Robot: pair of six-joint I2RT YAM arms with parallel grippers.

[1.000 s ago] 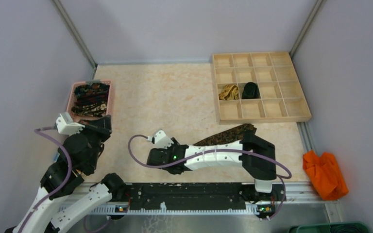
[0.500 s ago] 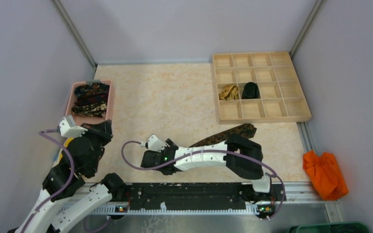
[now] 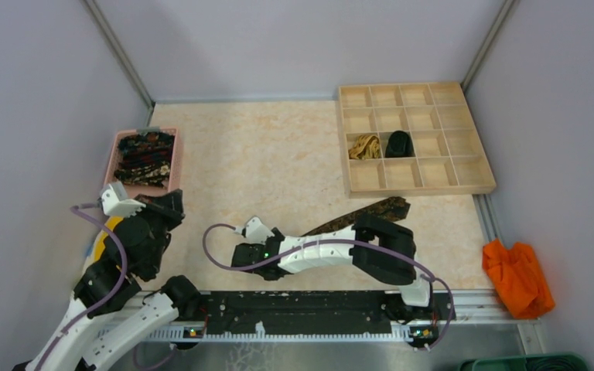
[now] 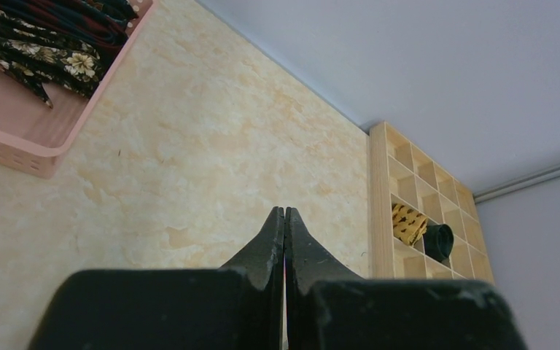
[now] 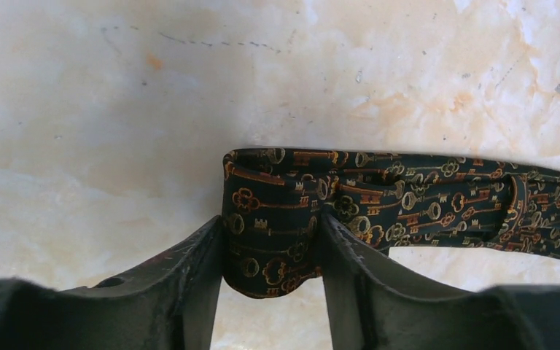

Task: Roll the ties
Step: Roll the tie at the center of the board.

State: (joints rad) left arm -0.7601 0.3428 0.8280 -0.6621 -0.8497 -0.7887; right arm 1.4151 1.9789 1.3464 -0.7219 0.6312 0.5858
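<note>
R gripper (image 5: 271,224) pinching folded end of key-pattern tie (image 5: 408,195), fingers snug on both sides; rest of tie lies flat on table (image 5: 117,109). L gripper (image 4: 284,213) fully closed, empty, above table. Other ties (image 3: 145,157) piled in pink tray (image 3: 113,164).

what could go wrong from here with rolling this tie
1. The right tool pinches just one loose fold at the end of the tie. That fold may spring open if the grip slackens.
2. In the top view the rest of the tie lies stretched out beneath the right arm, so the arm might catch and drag it, and the roll could come out crooked.
</note>
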